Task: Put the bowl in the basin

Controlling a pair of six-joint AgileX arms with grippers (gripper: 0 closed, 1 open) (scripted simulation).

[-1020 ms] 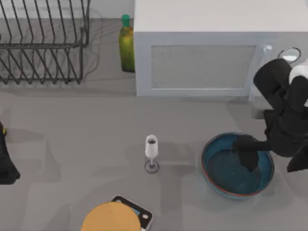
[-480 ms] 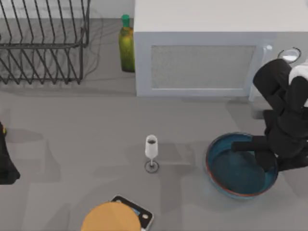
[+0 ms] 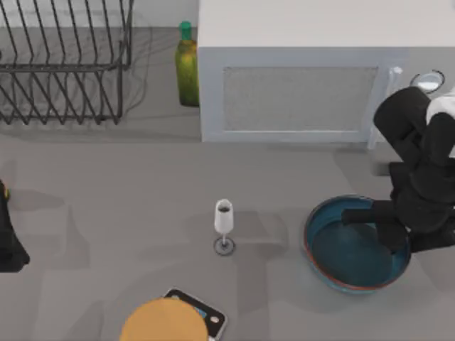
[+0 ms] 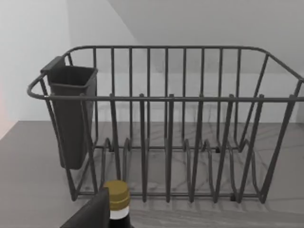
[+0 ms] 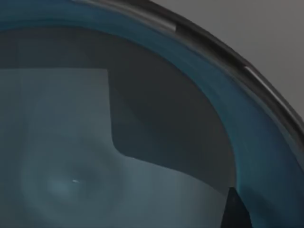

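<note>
top view: wide teal bowl point(image 3: 348, 256), reddish-brown rim.

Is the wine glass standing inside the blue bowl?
No, the wine glass stands upright on the table, apart from the bowl.

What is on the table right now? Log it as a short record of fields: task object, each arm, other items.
bowl: on the table's right side, teal inside, reddish rim
right gripper: at the bowl's right rim, reaching over its inside
left arm: parked at the table's left edge
wine glass: upright, centre
dish rack: back left
green bottle: beside the white cabinet
</note>
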